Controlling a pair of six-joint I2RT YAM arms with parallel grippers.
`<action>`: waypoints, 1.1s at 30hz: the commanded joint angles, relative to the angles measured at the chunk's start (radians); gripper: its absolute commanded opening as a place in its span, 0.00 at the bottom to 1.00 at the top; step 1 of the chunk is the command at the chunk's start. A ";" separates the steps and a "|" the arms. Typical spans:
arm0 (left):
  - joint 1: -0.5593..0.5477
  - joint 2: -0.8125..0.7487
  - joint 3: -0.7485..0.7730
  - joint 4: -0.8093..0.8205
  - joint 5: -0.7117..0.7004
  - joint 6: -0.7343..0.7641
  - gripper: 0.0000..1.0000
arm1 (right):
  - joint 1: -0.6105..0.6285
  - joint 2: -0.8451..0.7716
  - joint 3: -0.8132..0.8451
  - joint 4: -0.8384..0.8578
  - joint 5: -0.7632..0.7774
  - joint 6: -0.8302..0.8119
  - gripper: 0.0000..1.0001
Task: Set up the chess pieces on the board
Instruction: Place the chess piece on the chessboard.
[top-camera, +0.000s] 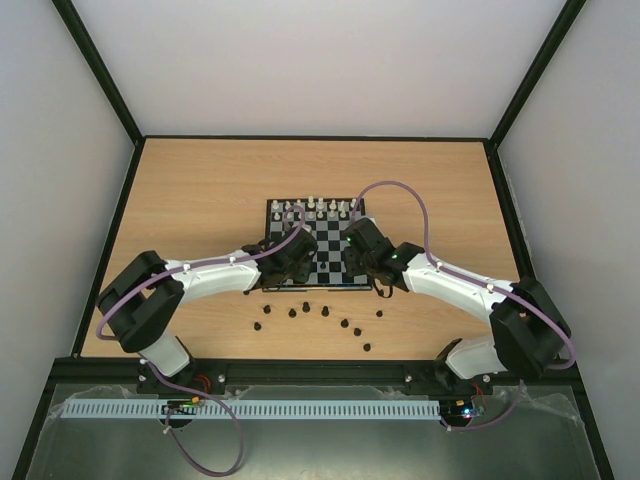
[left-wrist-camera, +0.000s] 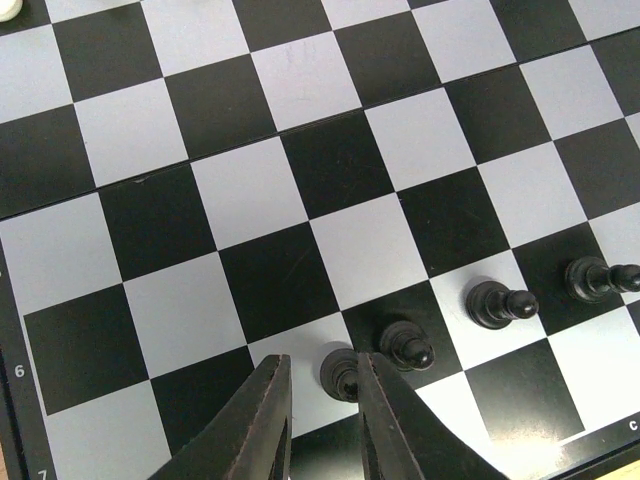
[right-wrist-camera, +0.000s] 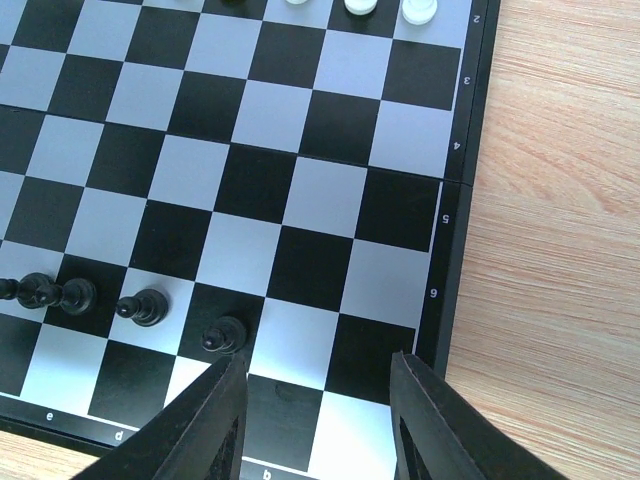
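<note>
Left end effector (left-wrist-camera: 322, 362) astride pawn (left-wrist-camera: 340, 376), grip unclear; right end effector (right-wrist-camera: 318, 362) released; board (right-wrist-camera: 262, 182) on wood table (top-camera: 200, 190), pale walls (top-camera: 320, 60).

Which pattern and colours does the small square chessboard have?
The small square chessboard: black and pale grey checks, dark border; best in the right wrist view.

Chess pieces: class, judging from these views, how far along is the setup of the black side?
Done: at least four black pawns stand in a row on the board. In hand: the left hand straddles the end pawn, fingers slightly apart; the right hand is open and empty. Left: about nine black pieces lie loose on the table.
</note>
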 joint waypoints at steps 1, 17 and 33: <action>-0.005 0.003 -0.012 -0.005 -0.013 -0.001 0.22 | -0.002 0.004 -0.003 -0.016 -0.011 0.005 0.40; -0.004 0.031 -0.010 -0.003 -0.006 -0.002 0.40 | -0.003 0.018 0.001 -0.015 -0.025 0.002 0.40; 0.001 0.059 0.001 -0.027 -0.042 -0.010 0.39 | -0.002 -0.005 -0.004 -0.018 -0.033 0.002 0.40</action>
